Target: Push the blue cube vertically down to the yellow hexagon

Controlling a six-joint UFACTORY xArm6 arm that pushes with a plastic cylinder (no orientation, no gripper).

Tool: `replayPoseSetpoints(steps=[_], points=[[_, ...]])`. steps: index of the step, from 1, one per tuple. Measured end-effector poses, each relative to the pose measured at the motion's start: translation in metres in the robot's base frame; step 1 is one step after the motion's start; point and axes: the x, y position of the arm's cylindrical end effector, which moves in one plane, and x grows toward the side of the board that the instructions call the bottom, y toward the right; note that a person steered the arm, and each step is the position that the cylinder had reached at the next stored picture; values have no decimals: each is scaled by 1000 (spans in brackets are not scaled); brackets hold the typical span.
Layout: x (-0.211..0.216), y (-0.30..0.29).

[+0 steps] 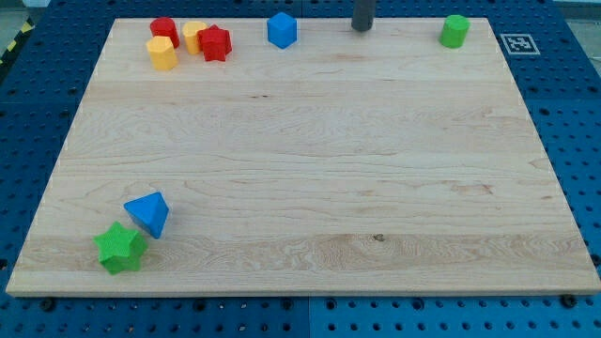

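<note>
My tip (362, 29) sits at the top edge of the frame, right of centre, resting on the wooden board (300, 169). It is a plain rod with no jaws to open or close; it holds nothing and touches no block.

The blue cube (282, 29) lies just to the tip's left along the top edge, apart from it. The yellow hexagon (161, 53) is in the upper left of the frame, in a tight cluster with a red cylinder (164, 29), a second yellow block (194, 36) and a red star (215, 43).

The risks, as I judge them: the tip is beside the cube rather than above it, so a push from here would send the cube sideways. An off-centre contact could spin the cube and let it slip off the rod. Driven too far left, it would strike the red star and scatter the cluster, moving the hexagon itself.
</note>
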Motion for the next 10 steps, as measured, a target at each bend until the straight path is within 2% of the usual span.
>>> replayPoseSetpoints(steps=[2, 5, 6, 9, 10], points=[[0, -23], [1, -118], [5, -120], [92, -123], [84, -124]])
